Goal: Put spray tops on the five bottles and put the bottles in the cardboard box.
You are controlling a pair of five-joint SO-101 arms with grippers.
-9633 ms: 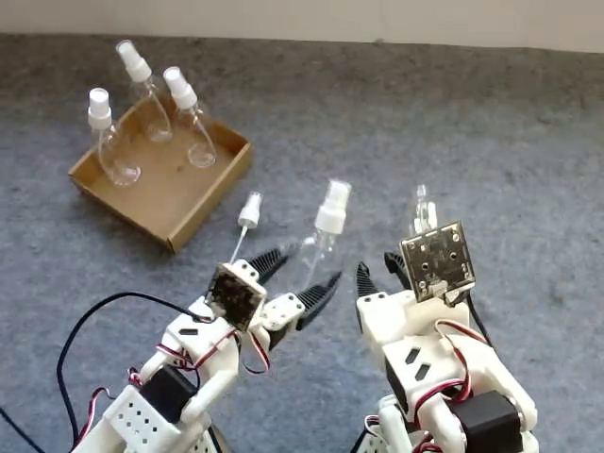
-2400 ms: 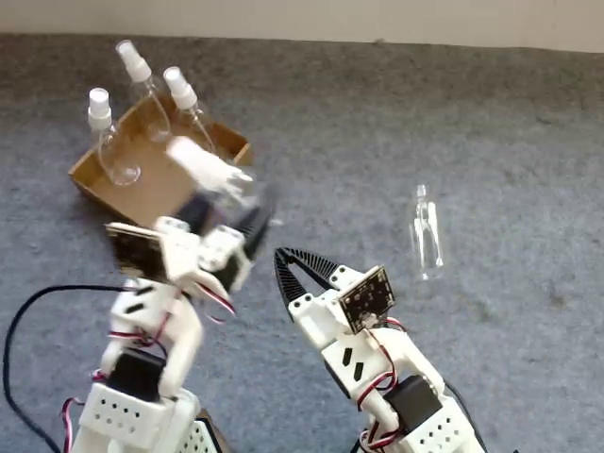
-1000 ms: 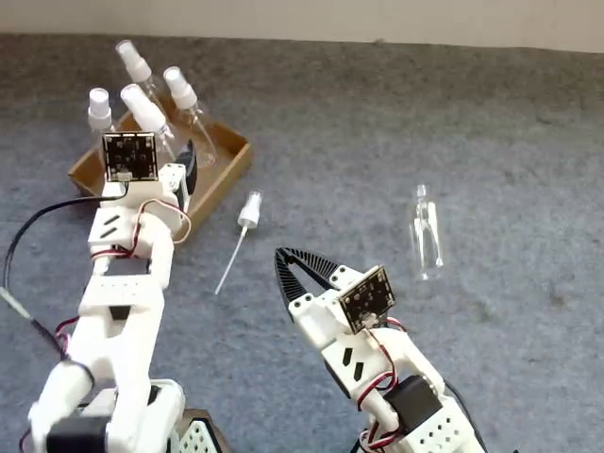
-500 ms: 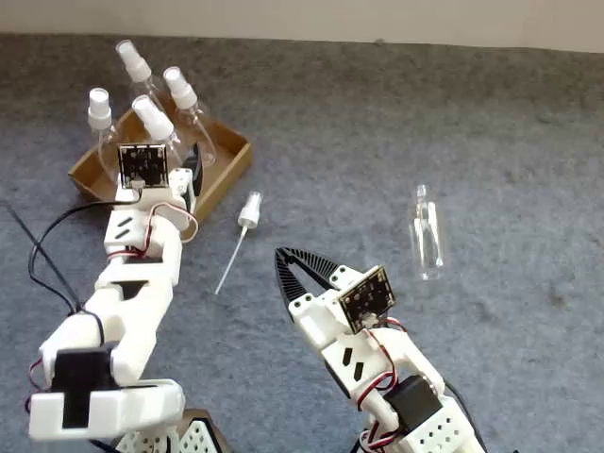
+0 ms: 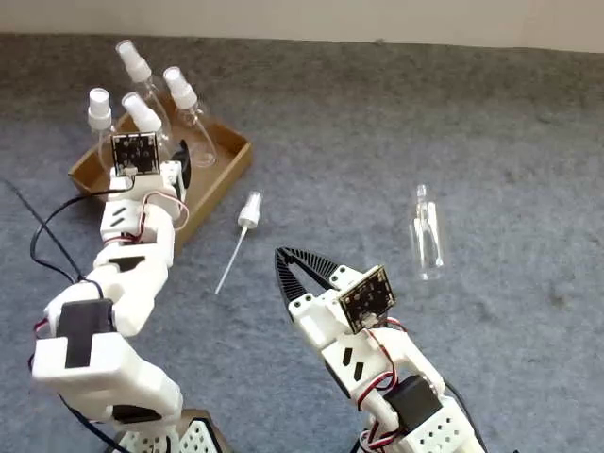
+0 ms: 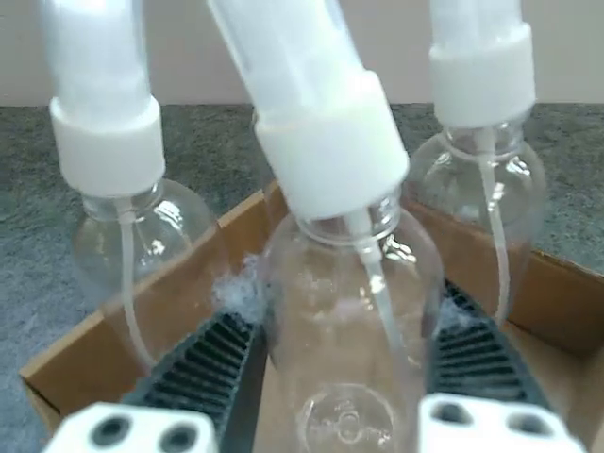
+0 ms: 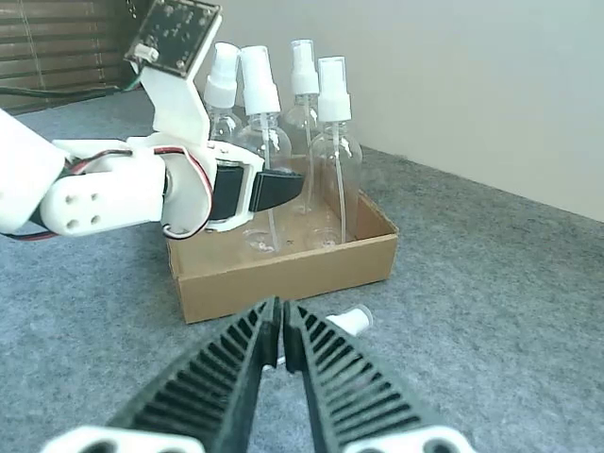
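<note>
While the right gripper (image 5: 280,255) sits low, jaws almost closed on nothing, a loose spray top (image 5: 249,209) lies just ahead. An uncapped bottle (image 5: 427,236) lies well apart. Farther on, the left arm stretches to the cardboard box (image 5: 215,185), left gripper (image 6: 344,316) clamping a capped bottle (image 6: 347,274) inside it, beside three others.

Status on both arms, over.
Left end effector shut on fourth bottle, in cardboard box beside three capped bottles. Right end effector shut, empty. Spray top and uncapped fifth bottle on carpet.

Bottle (image 6: 349,396): clear glossy plastic. Spray tops (image 6: 326,142): white smooth plastic. Cardboard box (image 5: 219,189): brown, matt. Carpet (image 5: 425,123): grey, rough. Left gripper (image 6: 349,311) fingers (image 6: 203,363): black ribbed plastic.
</note>
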